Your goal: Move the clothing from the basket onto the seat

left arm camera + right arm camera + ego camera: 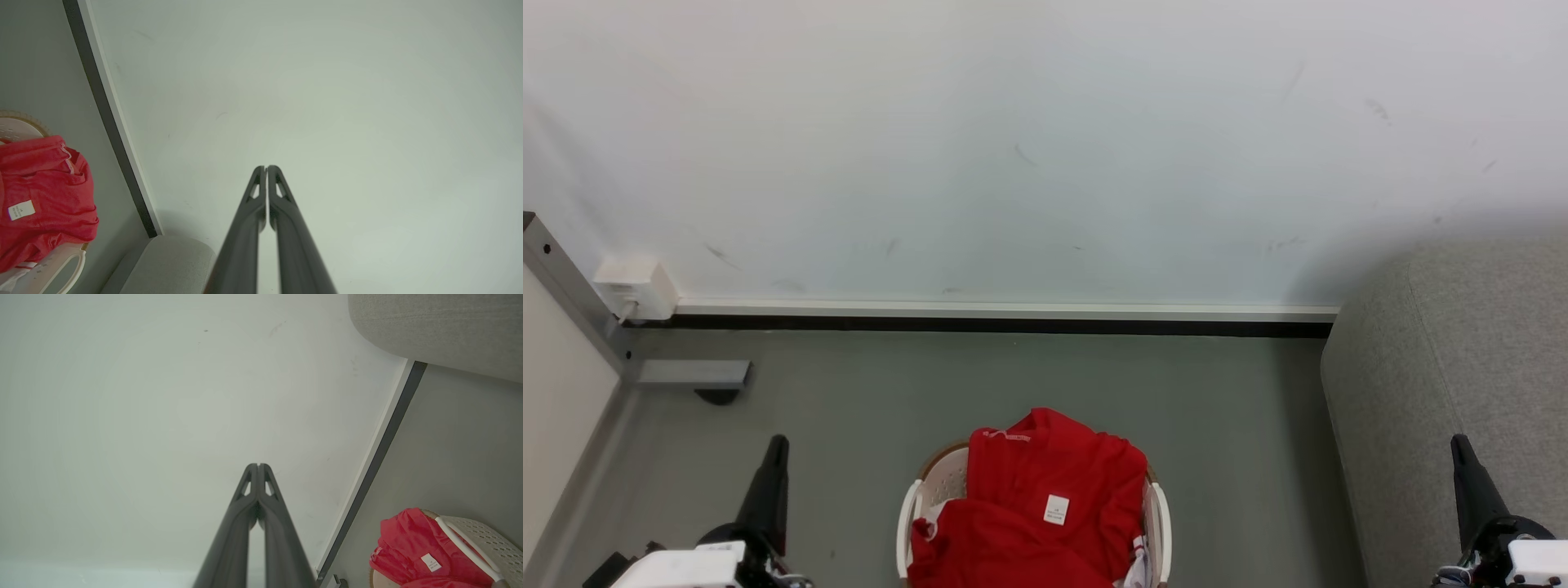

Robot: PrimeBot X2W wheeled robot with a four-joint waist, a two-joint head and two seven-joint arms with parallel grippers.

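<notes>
- The left gripper [778, 447] is clenched: in the left wrist view its two dark fingers [282, 212] meet at the tips and hold nothing.
- The right gripper [1459, 445] is clenched too; in the right wrist view its fingers [245, 506] press together, with nothing between them.
- In the head view only the long fingers and a part of each pale wrist housing show, because the bottom edge cuts off the rest.
- The basket [908, 514] stands on the grey floor [849, 408] between the two grippers, to the right of the left gripper and to the left of the right one, apart from both.
- The near half of the basket is cut off by the bottom edge of the head view.
- The clothing [1037, 490] is heaped in the basket and rises above its rim, so most of the inside is hidden.
- It is hard to tell how many garments are in the heap.
- A white label [1056, 509] lies on top of the red fabric; its print is too small to read.
- The seat [1462, 351] is by the right gripper, which shows in front of it; whether they touch is not clear.
- The right edge of the head view cuts off the seat, and only one rounded corner shows in each wrist view.
- Both grippers point toward the pale wall [1013, 147].
</notes>
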